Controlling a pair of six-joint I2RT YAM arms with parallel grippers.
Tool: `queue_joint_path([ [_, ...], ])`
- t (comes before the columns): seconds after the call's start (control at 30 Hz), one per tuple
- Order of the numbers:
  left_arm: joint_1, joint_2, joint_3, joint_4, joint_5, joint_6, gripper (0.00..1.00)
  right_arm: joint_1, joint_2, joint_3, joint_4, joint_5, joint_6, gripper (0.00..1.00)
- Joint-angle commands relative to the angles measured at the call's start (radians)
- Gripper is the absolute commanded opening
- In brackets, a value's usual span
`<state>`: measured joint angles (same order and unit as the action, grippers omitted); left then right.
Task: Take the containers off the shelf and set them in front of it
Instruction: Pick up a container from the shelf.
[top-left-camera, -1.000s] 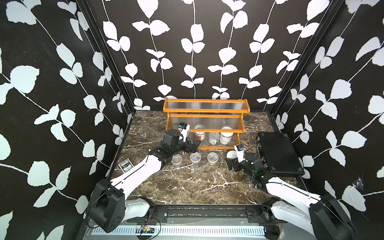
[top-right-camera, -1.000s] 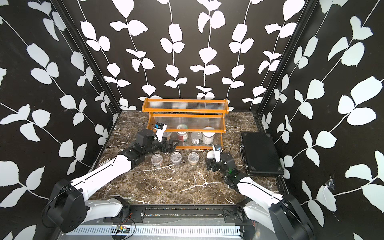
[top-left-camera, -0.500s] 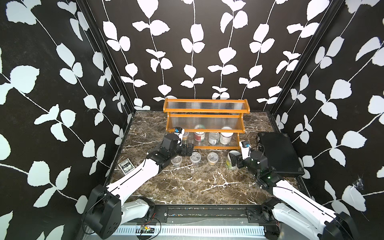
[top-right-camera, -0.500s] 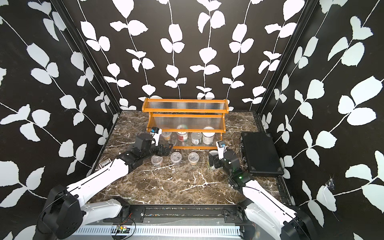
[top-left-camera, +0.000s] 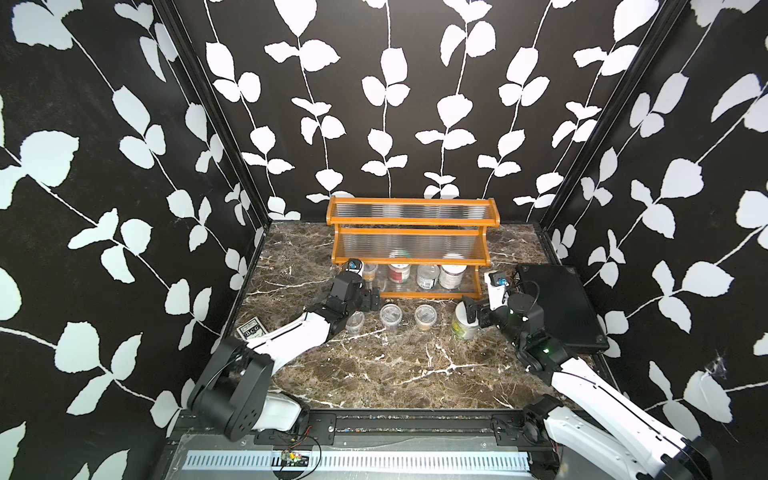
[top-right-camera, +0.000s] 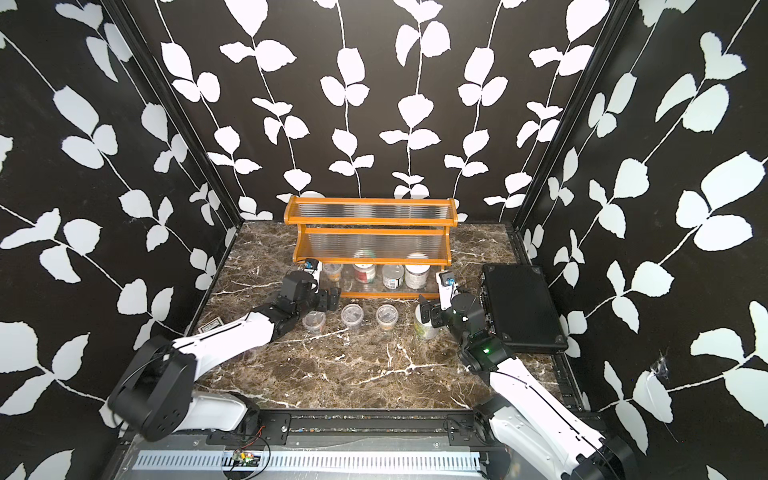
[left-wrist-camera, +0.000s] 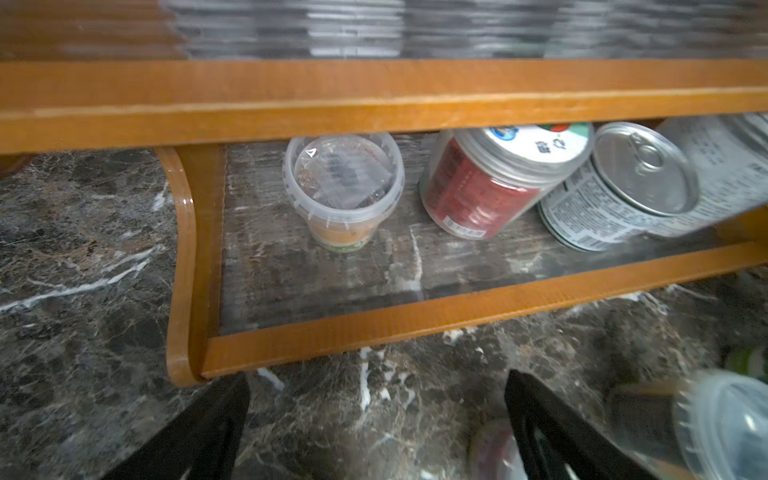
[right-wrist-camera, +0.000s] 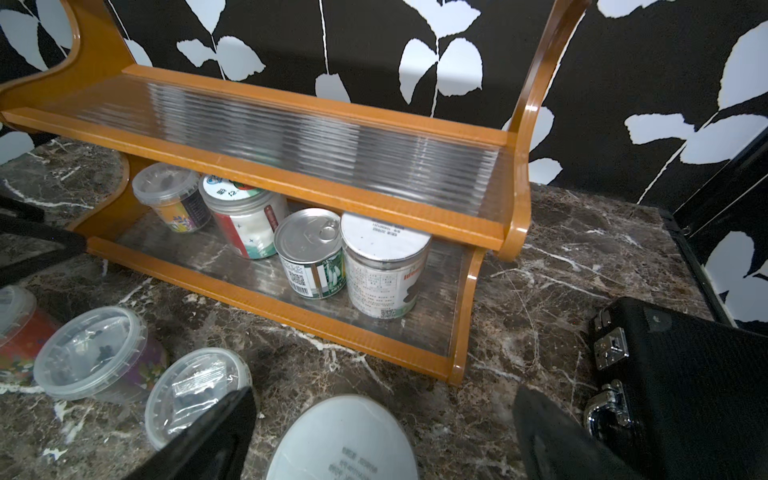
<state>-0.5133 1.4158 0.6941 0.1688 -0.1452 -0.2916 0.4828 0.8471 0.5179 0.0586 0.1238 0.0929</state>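
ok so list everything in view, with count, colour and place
shelf: 1, orange-brown frame with clear tiers, back of table
front cups: 3, clear, in a row on table before shelf
shelf cup: 1, clear, bottom tier, left end
red jar: 1, red label, bottom tier, next to shelf cup
cans: 2, one green-and-white, one white, bottom tier, right of red jar
front jar: 1, white lid, on table before shelf's right end
card box: 1, black-and-white, table's left edge
case: 1, black, flat, right of shelf
table: 1, brown marble
left gripper: open, empty, before shelf's left end
right gripper: open, raised above front jar
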Motion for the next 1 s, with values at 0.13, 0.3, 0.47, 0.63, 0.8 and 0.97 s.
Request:
queue_joint_path([
  [0.13, 0.018, 0.147, 0.073, 0.195, -0.045, -0.004, 0.99, -0.027, 0.001, 0.080, -0.005, -0.111, -0.007, 1.00],
  [0.3, 0.021, 0.232, 0.123, 0.235, -0.055, -0.003, 0.99, -0.061, 0.022, 0.111, -0.005, -0.253, 0.020, 1.00],
  [0.47, 0.028, 0.280, 0.165, 0.234, -0.066, 0.002, 0.99, -0.079, 0.055, 0.131, 0.013, -0.344, 0.052, 1.00],
  [0.63, 0.045, 0.310, 0.177, 0.239, -0.067, -0.016, 0.98, -0.093, 0.063, 0.131, 0.028, -0.357, 0.076, 1.00],
  [0.8, 0.049, 0.342, 0.193, 0.255, -0.039, -0.008, 0.99, -0.101, 0.067, 0.134, 0.029, -0.359, 0.080, 1.00],
  [0.97, 0.058, 0.365, 0.204, 0.275, -0.034, -0.011, 0.99, -0.108, 0.065, 0.130, 0.025, -0.347, 0.077, 1.00],
])
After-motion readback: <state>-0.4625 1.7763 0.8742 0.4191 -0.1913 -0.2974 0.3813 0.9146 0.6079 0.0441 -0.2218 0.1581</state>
